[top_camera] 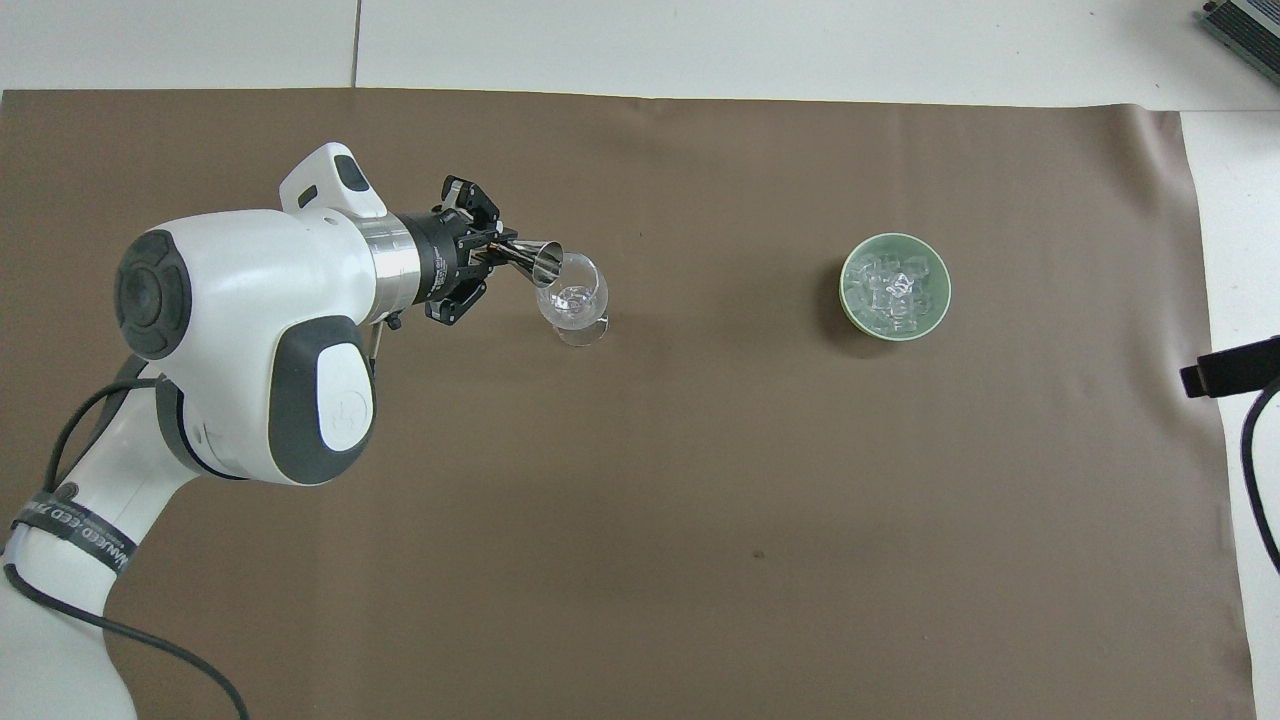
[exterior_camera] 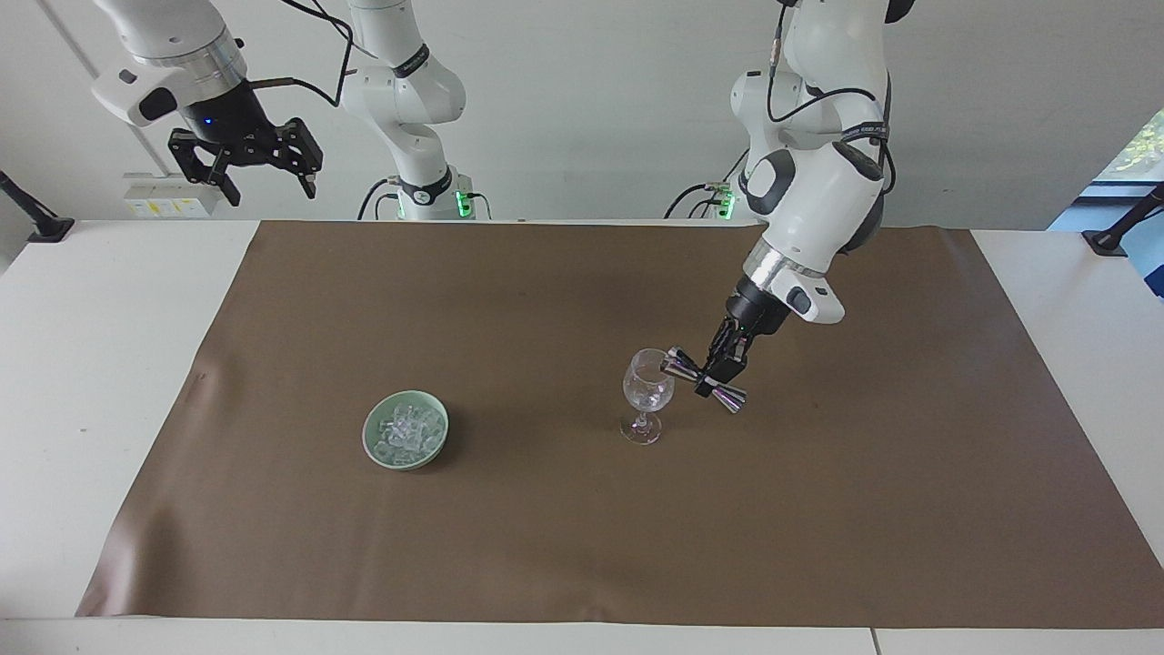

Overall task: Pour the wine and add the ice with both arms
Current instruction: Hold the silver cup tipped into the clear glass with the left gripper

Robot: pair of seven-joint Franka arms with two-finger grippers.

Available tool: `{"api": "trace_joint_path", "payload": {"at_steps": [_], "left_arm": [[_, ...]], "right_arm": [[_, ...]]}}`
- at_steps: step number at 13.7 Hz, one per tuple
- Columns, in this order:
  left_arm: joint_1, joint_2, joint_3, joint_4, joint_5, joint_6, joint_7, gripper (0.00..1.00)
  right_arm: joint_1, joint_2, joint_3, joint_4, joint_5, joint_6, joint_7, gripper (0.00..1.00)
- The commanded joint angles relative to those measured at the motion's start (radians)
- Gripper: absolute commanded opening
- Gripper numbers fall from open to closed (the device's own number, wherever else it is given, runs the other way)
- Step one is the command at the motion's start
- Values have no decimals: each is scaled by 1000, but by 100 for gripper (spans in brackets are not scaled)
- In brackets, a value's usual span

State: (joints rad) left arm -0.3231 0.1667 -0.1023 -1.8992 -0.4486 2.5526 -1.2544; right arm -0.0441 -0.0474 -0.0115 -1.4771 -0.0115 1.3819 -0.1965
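Note:
A clear stemmed wine glass [exterior_camera: 647, 391] [top_camera: 572, 296] stands upright on the brown mat. My left gripper [exterior_camera: 712, 380] [top_camera: 492, 256] is shut on the waist of a silver double-cone jigger [exterior_camera: 705, 378] [top_camera: 532, 260]. The jigger is tipped sideways, its mouth at the glass's rim. A pale green bowl [exterior_camera: 371, 437] [top_camera: 847, 296] of ice [exterior_camera: 406, 431] [top_camera: 893, 287] sits on the mat toward the right arm's end. My right gripper [exterior_camera: 264, 180] hangs open high above the table's edge near its base, waiting; only a dark tip [top_camera: 1228, 367] of it shows in the overhead view.
The brown mat [exterior_camera: 582, 537] [top_camera: 700, 520] covers most of the white table [exterior_camera: 82, 364]. A black cable [top_camera: 1255, 470] hangs by the right arm's end. A grey box corner [top_camera: 1245, 22] sits at the table's farthest corner from the robots.

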Motion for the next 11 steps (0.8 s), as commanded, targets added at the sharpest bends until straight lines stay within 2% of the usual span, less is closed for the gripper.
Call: {"api": "trace_joint_path", "payload": {"at_steps": [1, 11], "left_arm": [[-25, -9, 20, 6, 31, 5, -19, 0], [-25, -7, 20, 17, 88, 1, -19, 0]], "right_arm": [[-3, -12, 2, -17, 18, 8, 14, 100], [-3, -12, 2, -17, 18, 8, 14, 100]]}}
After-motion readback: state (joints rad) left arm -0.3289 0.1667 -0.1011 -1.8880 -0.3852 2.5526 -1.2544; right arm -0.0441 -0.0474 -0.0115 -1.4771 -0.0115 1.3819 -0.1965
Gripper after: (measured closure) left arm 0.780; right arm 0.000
